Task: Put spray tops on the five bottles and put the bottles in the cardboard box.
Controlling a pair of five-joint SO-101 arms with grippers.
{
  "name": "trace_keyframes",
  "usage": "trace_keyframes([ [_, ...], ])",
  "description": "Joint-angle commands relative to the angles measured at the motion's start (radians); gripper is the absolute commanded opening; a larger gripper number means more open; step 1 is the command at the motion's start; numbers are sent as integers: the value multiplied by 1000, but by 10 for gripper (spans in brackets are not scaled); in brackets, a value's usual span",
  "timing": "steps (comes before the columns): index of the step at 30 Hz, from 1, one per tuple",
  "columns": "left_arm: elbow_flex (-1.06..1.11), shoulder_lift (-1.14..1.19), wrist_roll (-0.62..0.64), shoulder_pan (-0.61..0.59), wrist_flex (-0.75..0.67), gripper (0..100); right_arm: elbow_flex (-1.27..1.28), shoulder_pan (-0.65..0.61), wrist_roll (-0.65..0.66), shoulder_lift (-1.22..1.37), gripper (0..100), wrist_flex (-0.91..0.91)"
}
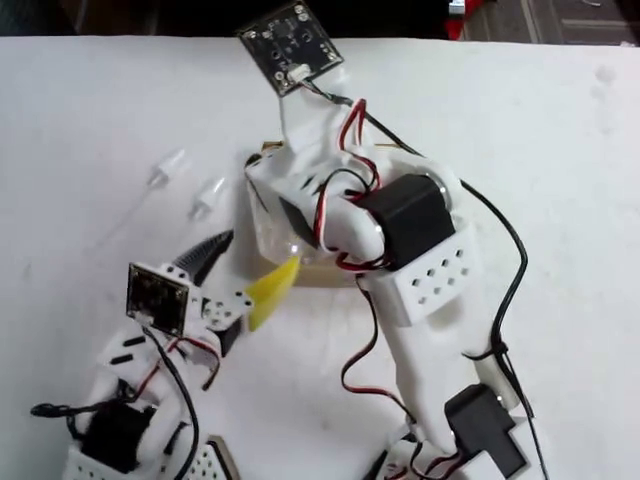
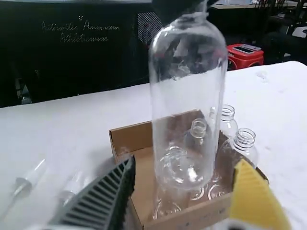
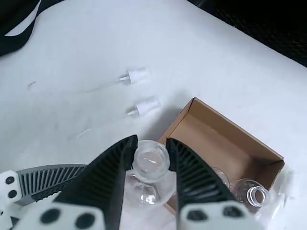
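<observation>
Holding bottle (image 2: 187,96) at cardboard box (image 3: 225,124) with my right gripper (image 3: 151,143), clamped on neck; left gripper (image 2: 184,167) gapes. Boxed bottles (image 2: 245,139) topless, spray tops (image 3: 136,74) unused.

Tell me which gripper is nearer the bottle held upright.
Right. The right gripper is shut on the neck of the bottle; the left gripper sits open short of it, not gripping.

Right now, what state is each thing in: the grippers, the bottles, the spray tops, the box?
Held bottle: upright, uncapped, at the box.
Right gripper: shut on its neck.
Left gripper: open, empty.
Boxed bottles: upright, uncapped.
Spray tops: two, lying loose on the table.
Box: open, partly filled.
</observation>
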Motion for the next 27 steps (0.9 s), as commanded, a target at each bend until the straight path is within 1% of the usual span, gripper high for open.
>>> trace_keyframes([
  [1,-97,-12,14,-10,52,312,-8,10,25,-30,16,-38],
  [4,-106,-12,14,-10,74,312,-6,41,26,-28,16,-94],
  [7,-101,-12,5,-22,74,312,-6,94,26,-7,16,-205],
  [12,-72,-12,11,-140,40,309,-6,171,26,107,16,-355],
  [14,-18,-12,11,-188,-31,308,-6,194,26,162,16,-400],
  [17,89,-12,12,-252,-199,302,-6,225,26,251,16,-467],
  [20,183,-12,12,-317,-391,228,-6,242,28,329,16,-512],
  [22,224,-12,12,-358,-497,177,-6,242,63,374,16,-536],
  [25,259,-12,12,-400,-585,138,-6,231,164,437,16,-579],
  [27,262,-12,12,-414,-595,133,-6,231,170,475,16,-604],
])
